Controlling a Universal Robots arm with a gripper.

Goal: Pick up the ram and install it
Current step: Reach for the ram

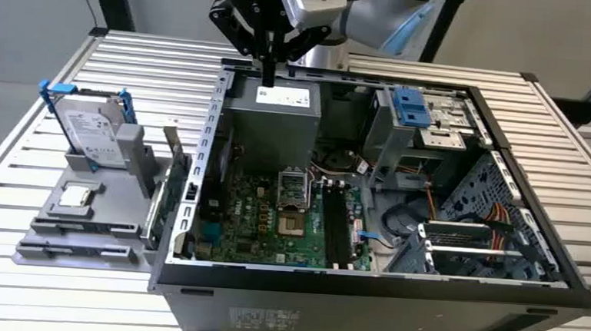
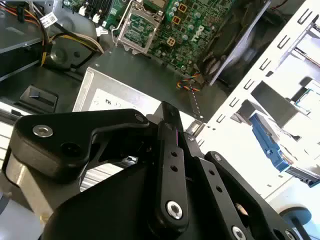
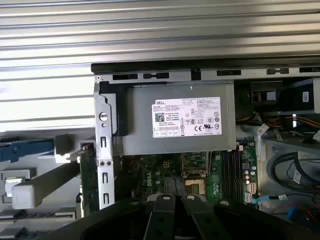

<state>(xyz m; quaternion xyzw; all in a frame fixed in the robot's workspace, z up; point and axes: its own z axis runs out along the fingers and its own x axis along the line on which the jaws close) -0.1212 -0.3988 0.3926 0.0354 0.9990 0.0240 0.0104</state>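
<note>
My end effector hangs clenched, fingertips pressed together, just above the grey metal power supply box at the back of the open black computer case. The case also holds the green motherboard. The ram, a thin blue-green stick, seems to stand on edge in the grey plastic holder on the slatted surface, outside the case and well apart from me.
</note>
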